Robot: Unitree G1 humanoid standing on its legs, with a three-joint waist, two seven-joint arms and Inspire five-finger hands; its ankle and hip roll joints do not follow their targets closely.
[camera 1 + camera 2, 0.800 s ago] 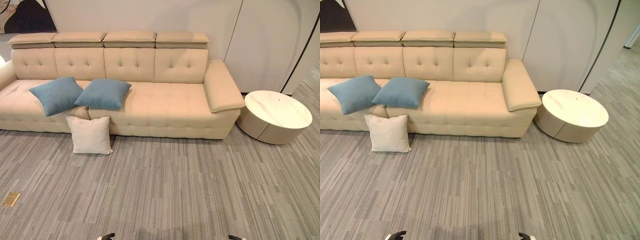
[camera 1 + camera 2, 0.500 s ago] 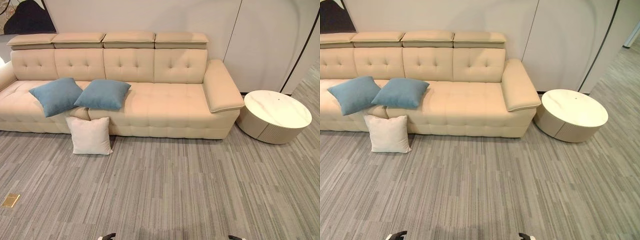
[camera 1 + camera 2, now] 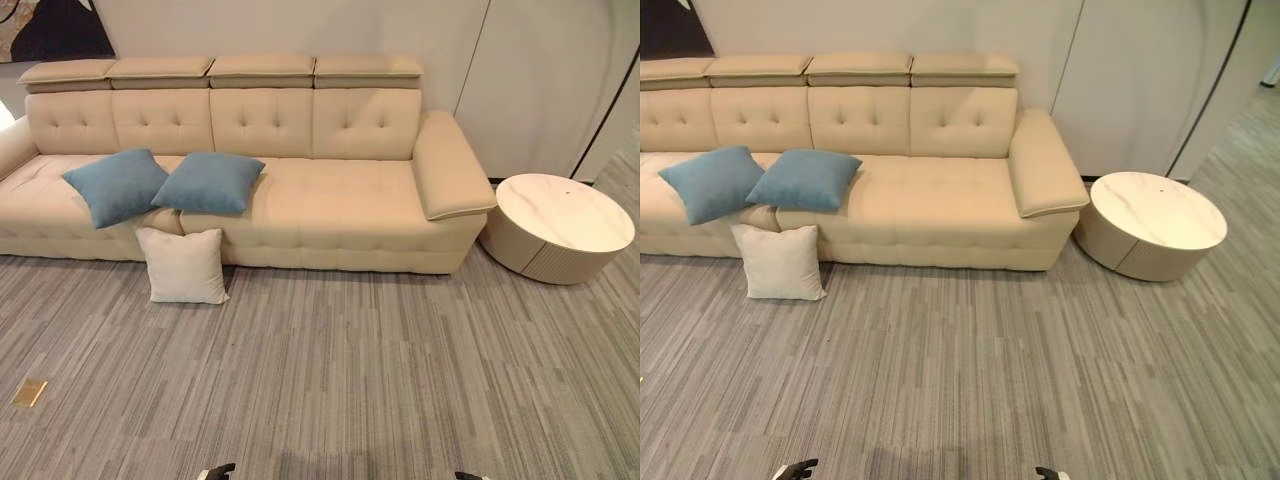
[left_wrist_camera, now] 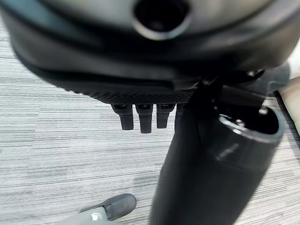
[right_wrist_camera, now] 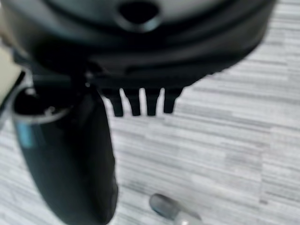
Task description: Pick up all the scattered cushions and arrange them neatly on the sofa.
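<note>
Round side table (image 3: pixel 563 222) beside sofa (image 3: pixel 340 190), grey carpet (image 3: pixel 330 370)

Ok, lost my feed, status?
Both robot hands open, left, right. White cushion on floor against sofa; two blue cushions on seat. Path clear.

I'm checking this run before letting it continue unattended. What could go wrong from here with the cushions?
The white cushion stands on the carpet, leaning against the sofa front; a clumsy reach might tip it flat or push it along the base.

The two blue cushions overlap near the seat's front edge, so placing the white one beside them may knock one off.

Both the left hand and right hand are empty and far from the sofa.
</note>
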